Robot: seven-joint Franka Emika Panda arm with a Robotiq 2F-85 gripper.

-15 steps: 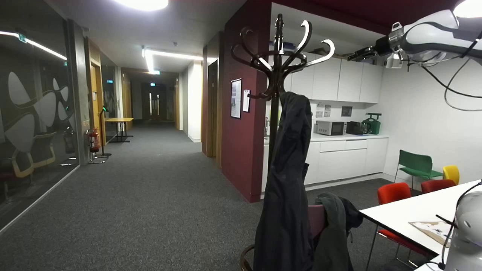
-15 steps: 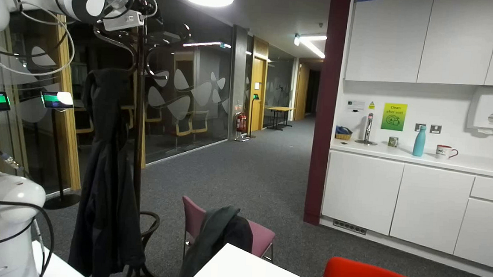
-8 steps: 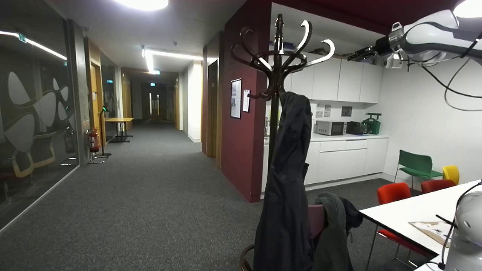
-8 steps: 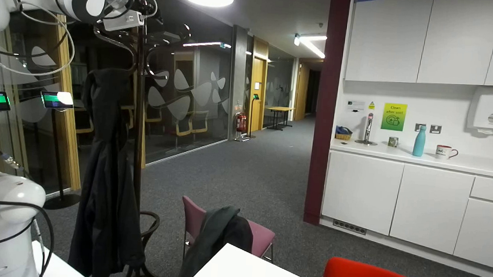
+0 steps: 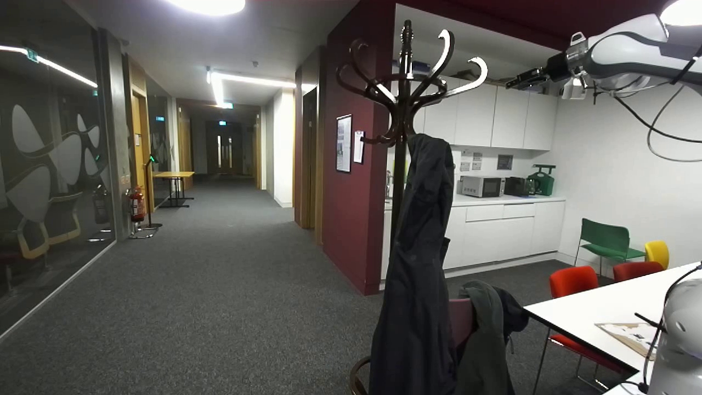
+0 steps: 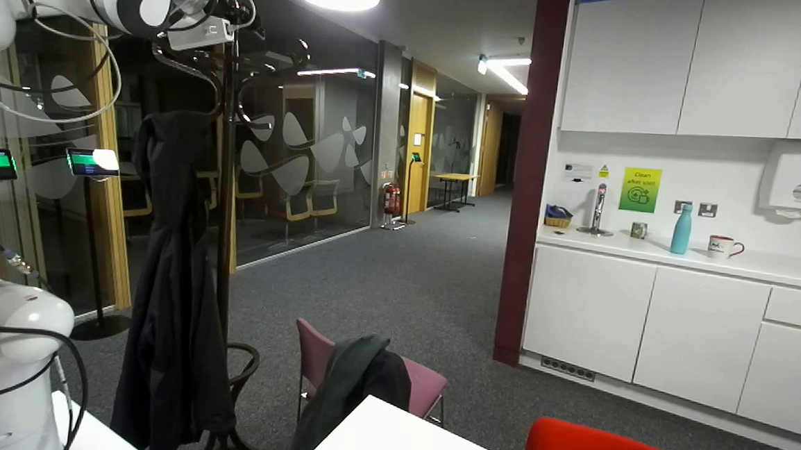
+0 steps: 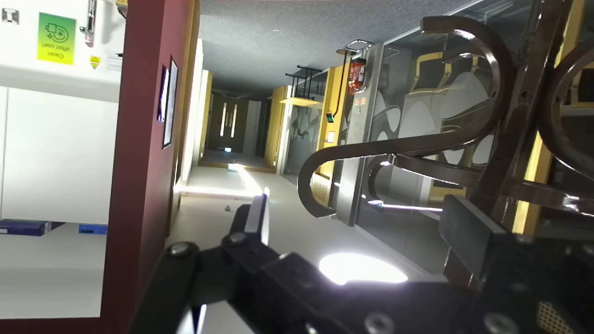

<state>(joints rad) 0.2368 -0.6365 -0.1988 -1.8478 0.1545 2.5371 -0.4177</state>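
Near the coat stand (image 5: 403, 112), up high: gripper (image 7: 357, 221) spread wide;
dark coat (image 5: 418, 252) hangs from stand; garment-draped mauve chair (image 6: 422, 385) close by.

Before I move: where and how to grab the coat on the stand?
Probably pinch the coat near its top, closing across the hanging folds, from the side of the arm. Up there it is bunched narrow; lower down it spreads wide. In both exterior views it hangs on that side of the pole, so the pole shouldn't block. The gripper is open.
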